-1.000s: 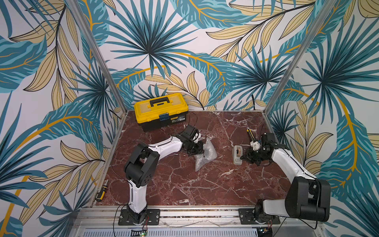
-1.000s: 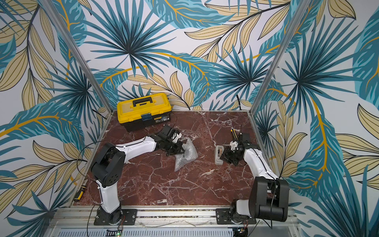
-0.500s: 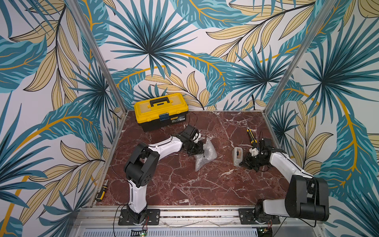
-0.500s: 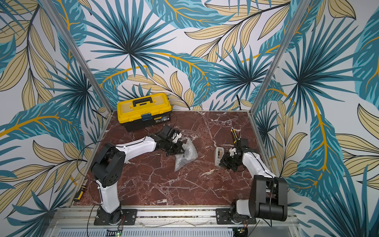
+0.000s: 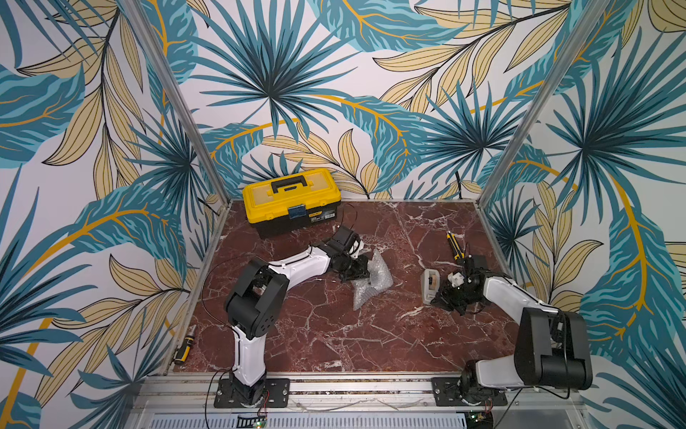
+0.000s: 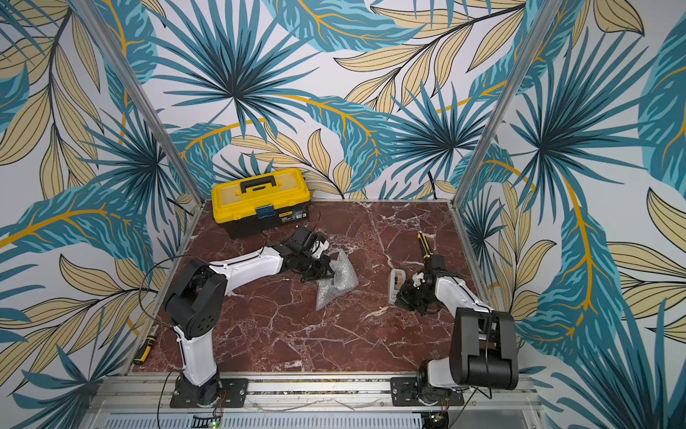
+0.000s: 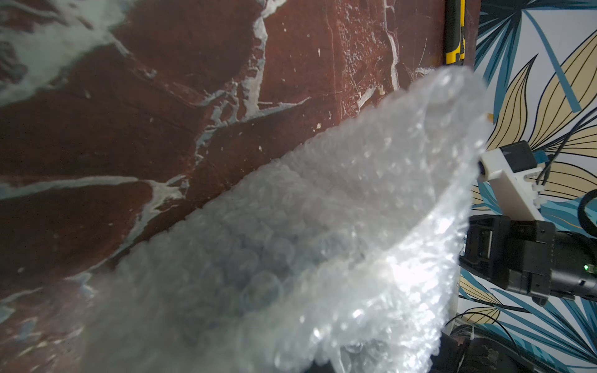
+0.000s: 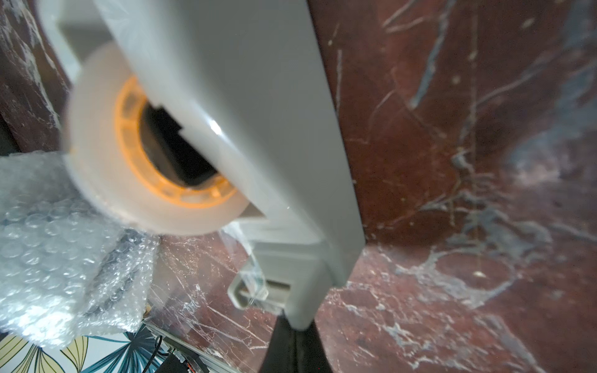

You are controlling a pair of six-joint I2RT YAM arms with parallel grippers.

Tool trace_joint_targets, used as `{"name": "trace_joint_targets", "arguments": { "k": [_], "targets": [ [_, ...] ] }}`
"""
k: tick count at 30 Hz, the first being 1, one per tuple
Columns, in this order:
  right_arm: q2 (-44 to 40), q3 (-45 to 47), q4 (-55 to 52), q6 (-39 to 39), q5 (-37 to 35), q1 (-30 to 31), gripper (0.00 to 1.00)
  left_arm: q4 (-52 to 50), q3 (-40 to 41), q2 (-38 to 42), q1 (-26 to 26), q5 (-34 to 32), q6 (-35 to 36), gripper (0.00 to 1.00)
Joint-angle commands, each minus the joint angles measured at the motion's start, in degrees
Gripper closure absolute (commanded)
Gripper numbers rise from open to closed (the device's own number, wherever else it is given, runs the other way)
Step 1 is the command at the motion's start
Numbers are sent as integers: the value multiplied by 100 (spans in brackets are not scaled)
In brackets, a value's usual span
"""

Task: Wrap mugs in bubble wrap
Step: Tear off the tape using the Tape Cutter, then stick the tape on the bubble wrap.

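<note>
Bubble wrap [image 5: 373, 284]: crumpled bundle, mid-frame on desk [image 5: 334, 341] in both top views, long axis running upper right to lower left. Dim bluish shape inside in the left wrist view, likely the mug [image 7: 258, 258]. Left claw [image 5: 355, 270] at bundle's upper-left edge, closed, apparently pinching the wrap. Right claw [image 5: 441, 299] well apart at frame right, closed, up against tape dispenser [image 5: 430, 284]; grip on it unclear. Left arm nearer. Bare desk below bundle; toolbox [image 5: 291, 200] upper left, clear of it.
</note>
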State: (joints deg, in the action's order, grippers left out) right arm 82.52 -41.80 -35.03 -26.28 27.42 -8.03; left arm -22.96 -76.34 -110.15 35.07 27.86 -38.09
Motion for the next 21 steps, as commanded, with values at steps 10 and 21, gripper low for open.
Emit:
{"name": "trace_joint_targets", "arguments": {
  "k": [10,21],
  "targets": [
    [331,233,13,-265,-800,107,100,-435,-93,-124,50,-196,123,98],
    [-468,-1264,-995,624,330,1326,100,-437,-111,-155,53,-158,231,98]
  ]
}}
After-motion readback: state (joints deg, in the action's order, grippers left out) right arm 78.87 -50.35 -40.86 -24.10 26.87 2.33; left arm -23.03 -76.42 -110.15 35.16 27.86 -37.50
